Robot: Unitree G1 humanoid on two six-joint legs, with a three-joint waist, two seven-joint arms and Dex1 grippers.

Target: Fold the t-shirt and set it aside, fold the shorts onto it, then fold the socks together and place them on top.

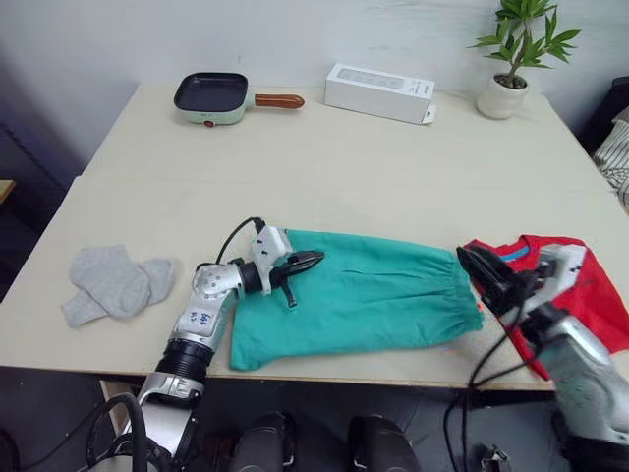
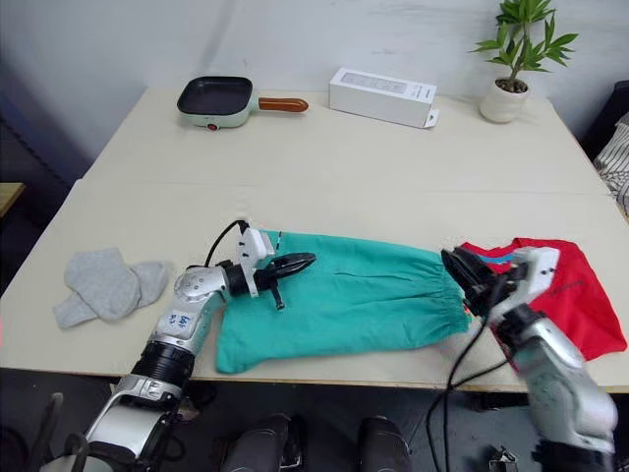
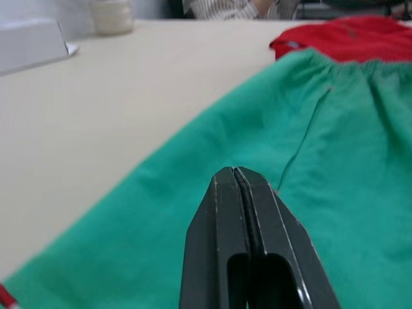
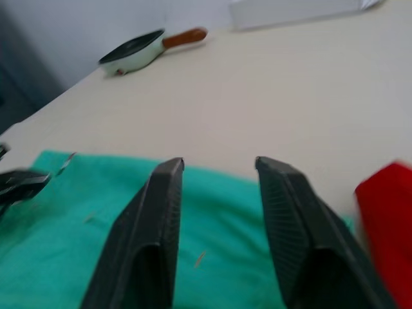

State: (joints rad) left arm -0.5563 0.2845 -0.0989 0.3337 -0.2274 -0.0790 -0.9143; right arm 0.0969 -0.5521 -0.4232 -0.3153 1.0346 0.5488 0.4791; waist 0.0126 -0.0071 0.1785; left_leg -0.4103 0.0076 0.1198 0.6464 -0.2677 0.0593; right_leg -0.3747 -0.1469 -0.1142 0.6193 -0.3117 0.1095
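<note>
**Desk:** Where are the garments?

**Me:** I see the shorts (image 1: 359,300) spread flat along the near edge of the table (image 1: 324,167), waistband end toward my right. The t-shirt (image 1: 580,285) lies folded at the right near corner, just beside the waistband, maybe touching it; I can't tell. The socks (image 1: 113,282) sit together near the left edge, well apart from the shorts.

**Desk:** Left gripper?

**Me:** My left gripper (image 1: 305,261) is over the left end of the shorts, fingers (image 3: 248,238) pressed together. The wrist view shows no fabric between them.

**Desk:** Right gripper?

**Me:** My right gripper (image 4: 215,170) is partly open, nothing between the fingers (image 4: 293,219). It sits at the waistband end of the shorts, between them and the t-shirt. Whether it touches the cloth, I can't tell.

**Desk:** Anything else on the table?

**Me:** Along the far edge: a small pan (image 1: 211,96) with a wooden handle, a white box (image 1: 379,92), a potted plant (image 1: 511,59).
</note>
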